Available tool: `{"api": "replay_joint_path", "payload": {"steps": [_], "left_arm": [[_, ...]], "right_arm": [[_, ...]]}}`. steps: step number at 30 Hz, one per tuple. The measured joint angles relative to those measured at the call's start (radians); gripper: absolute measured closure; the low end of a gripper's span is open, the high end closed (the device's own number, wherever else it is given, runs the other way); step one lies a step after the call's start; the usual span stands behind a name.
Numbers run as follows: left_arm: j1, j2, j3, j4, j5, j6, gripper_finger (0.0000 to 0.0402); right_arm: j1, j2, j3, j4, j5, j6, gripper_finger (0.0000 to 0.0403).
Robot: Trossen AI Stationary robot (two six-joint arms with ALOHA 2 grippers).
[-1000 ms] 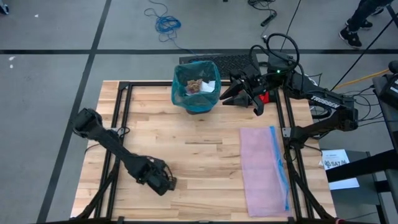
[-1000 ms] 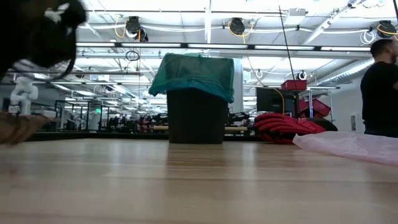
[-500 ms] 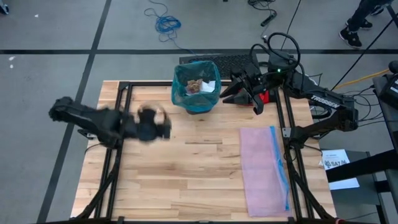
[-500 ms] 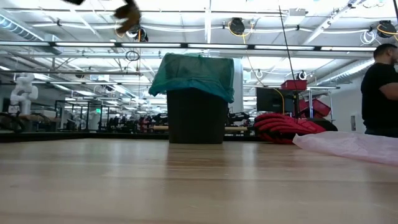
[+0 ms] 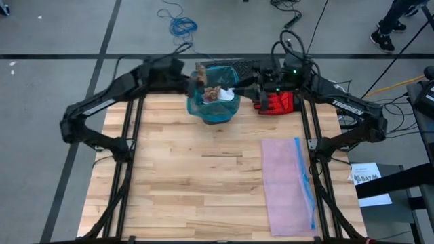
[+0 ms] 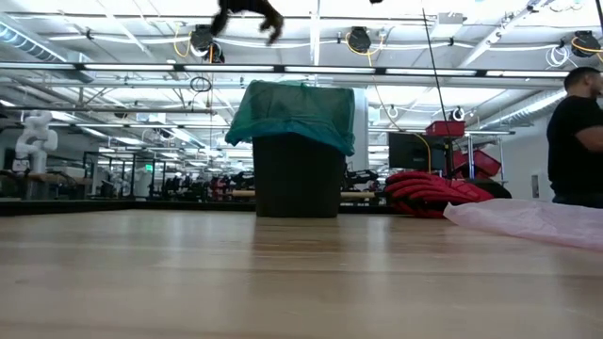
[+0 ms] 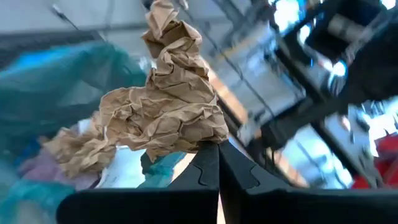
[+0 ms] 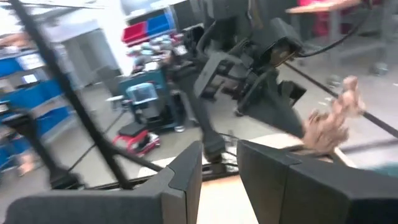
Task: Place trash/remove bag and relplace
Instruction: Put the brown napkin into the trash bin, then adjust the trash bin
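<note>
Left pincer (image 5: 198,74), pinching a crumpled brown paper wad (image 7: 163,118), hovers over the teal bag (image 5: 215,108) at the bench's (image 5: 203,190) twelve o'clock; right pincer (image 5: 237,83), slightly spread, waits beside.

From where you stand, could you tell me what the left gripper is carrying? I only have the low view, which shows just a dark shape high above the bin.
Observer: The left gripper is shut on a crumpled brown paper wad.
Operator: Thank you. Is it above the opening?
Observer: In the high view it hangs over the left rim of the teal bag, which already holds trash.
Operator: And where is the right gripper?
Observer: The right gripper hovers open and empty at the bag's right side, near the red glove.
</note>
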Motion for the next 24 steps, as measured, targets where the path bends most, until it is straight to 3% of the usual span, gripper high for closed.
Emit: {"api": "replay_joint_path", "payload": {"steps": [5,9,13,19,24], "left_arm": [[0.084,0.145,0.006,0.011,0.209,0.103,0.0401],[0.116,0.239,0.006,-0.009,0.276,0.181,0.0399],[0.132,0.289,0.006,-0.003,0.354,0.253,0.037],[0.142,0.302,0.006,0.0,0.346,0.343,0.0305],[0.141,0.302,0.006,-0.005,0.195,0.38,0.0285]], "right_arm": [[-0.022,0.021,0.0,0.009,0.08,0.067,0.0309],[-0.027,0.021,0.0,0.02,0.143,0.108,0.0309],[-0.027,0.021,0.0,0.03,0.177,0.133,0.0309],[-0.026,0.022,0.0,0.032,0.243,0.154,0.0309],[-0.062,0.022,0.0,0.012,0.25,0.09,0.0309]]}}
